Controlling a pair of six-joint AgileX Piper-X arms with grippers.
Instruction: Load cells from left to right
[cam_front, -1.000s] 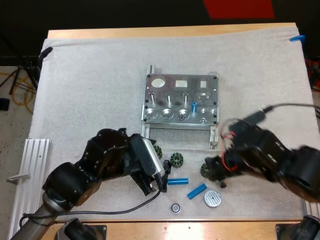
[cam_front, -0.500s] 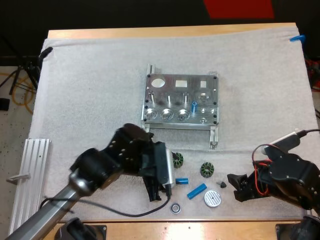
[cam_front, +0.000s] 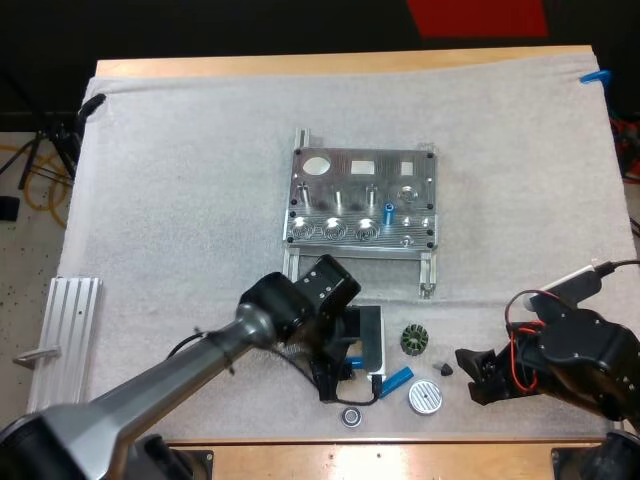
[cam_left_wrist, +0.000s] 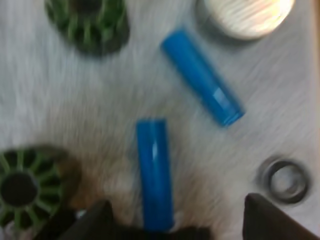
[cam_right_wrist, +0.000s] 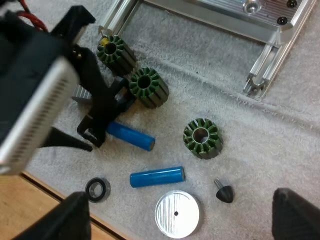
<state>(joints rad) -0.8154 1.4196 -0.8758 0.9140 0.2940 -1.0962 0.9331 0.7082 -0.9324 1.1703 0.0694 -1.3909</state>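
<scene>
Two dark arms near the fixture (cam_front: 350, 180)
Left arm (cam_front: 150, 378) is a grey metallic tube ending in glossy black rounded joints and a black left pincer (cam_front: 340, 374); right arm (cam_front: 590, 360) is bulky glossy black, its right pincer (cam_front: 472, 373) with black wedge-shaped fingers
</scene>
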